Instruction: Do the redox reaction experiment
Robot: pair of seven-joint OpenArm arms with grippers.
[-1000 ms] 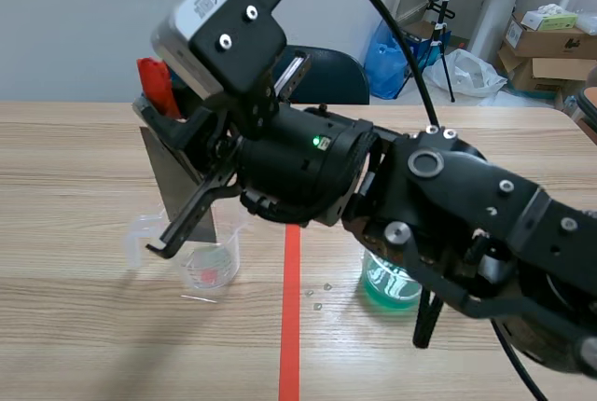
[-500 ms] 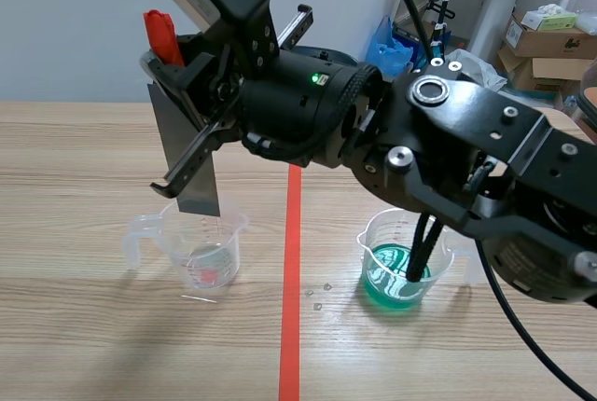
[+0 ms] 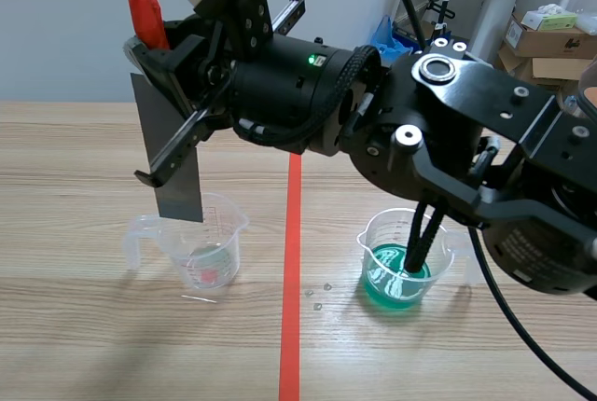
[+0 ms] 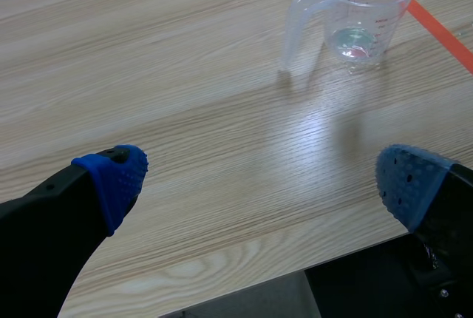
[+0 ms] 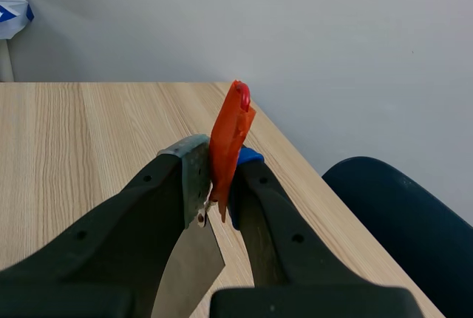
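You're holding the right gripper (image 5: 216, 166) high past the middle, clamping a metal sheet (image 3: 179, 191), while the left gripper (image 4: 259, 185) is hovering, fingers spread wide.

A grey metal strip (image 3: 177, 163) with a red top hangs upright over a clear measuring cup (image 3: 201, 252) — nearly empty; a second cup (image 3: 401, 261) holds green liquid.

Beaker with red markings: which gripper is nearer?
Right. The right gripper hangs above the beaker, the metal plate it holds reaching near the rim; the left gripper sits open well back, beaker far ahead.
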